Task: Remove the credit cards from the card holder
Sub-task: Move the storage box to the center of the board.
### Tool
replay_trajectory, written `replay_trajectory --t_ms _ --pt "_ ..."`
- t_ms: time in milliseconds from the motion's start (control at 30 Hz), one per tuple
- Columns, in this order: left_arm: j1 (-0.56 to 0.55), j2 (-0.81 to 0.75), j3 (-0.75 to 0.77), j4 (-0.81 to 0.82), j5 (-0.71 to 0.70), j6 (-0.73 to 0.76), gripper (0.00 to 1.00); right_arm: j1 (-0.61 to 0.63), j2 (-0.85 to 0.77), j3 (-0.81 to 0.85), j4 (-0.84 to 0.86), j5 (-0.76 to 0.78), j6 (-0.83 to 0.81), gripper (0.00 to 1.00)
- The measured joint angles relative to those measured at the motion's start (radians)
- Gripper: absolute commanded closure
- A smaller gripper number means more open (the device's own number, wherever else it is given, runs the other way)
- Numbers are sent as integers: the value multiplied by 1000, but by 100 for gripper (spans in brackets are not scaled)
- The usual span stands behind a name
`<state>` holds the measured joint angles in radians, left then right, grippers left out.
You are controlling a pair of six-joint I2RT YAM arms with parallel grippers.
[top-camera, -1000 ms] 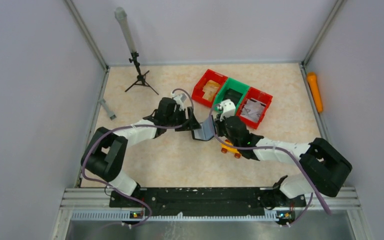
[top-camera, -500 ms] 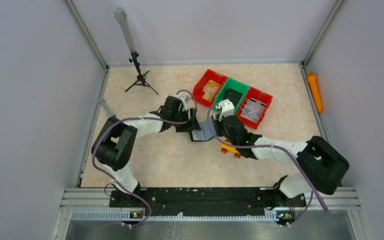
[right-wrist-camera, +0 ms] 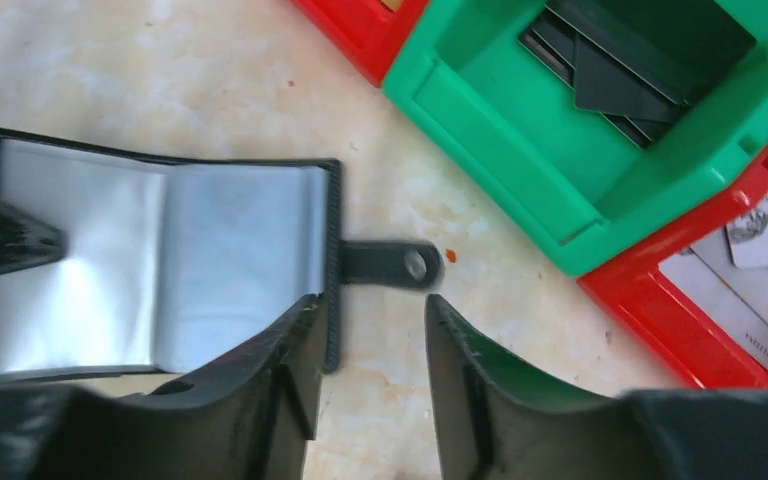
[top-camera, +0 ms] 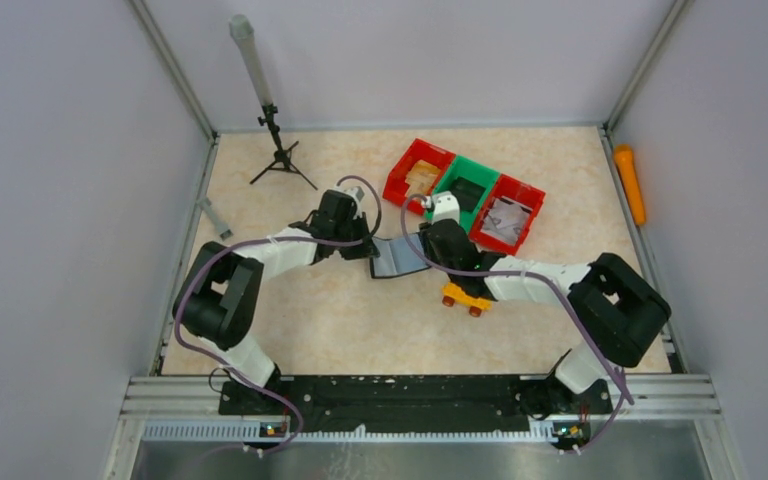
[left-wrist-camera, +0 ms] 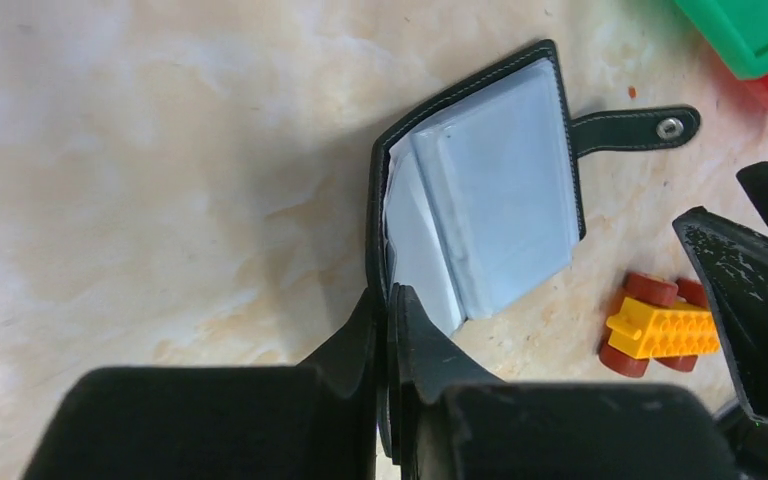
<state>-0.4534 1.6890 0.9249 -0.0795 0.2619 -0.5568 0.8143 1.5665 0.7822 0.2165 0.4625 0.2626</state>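
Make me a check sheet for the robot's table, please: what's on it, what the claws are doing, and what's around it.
Surface: pale marbled table.
Job's things: card holder open, pale sleeves showing, strap unsnapped; dark cards in the green bin, pale cards in a red bin.
Clutter: yellow toy car beside the holder; small tripod at the back.
Grippers: left gripper shut on the holder's cover edge; right gripper open, empty, by the strap.
Cables: a purple cable along each arm; no snag seen.
Surroundings: grey walls; orange tube beyond the table's right edge.
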Motion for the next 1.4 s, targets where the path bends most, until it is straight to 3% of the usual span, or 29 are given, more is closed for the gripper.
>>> replay_trajectory --t_ms 167,300,467,600,833,1133,1233,1400 --pt "25 -68 -29 -9 -82 -3 98 -34 5 5 -60 27 33 49" --pt "34 -79 -32 -18 -120 -3 98 -116 -2 1 -99 52 82 31" --pt "34 -79 -33 -27 -131 -3 97 -198 -76 -44 -108 76 124 24" --pt "34 -79 -33 -27 -132 -3 97 -209 -95 -49 -86 118 145 4" --pt "34 -79 -33 -27 -125 -3 97 -222 -33 32 -136 189 240 4" --pt "34 -79 -33 -27 -121 -3 97 -268 137 234 -258 274 369 22" --pt "34 -84 -36 -26 -120 -6 97 -289 141 235 -294 269 397 33" --pt "34 -97 -43 -27 -116 -9 97 -303 141 239 -340 251 443 61"
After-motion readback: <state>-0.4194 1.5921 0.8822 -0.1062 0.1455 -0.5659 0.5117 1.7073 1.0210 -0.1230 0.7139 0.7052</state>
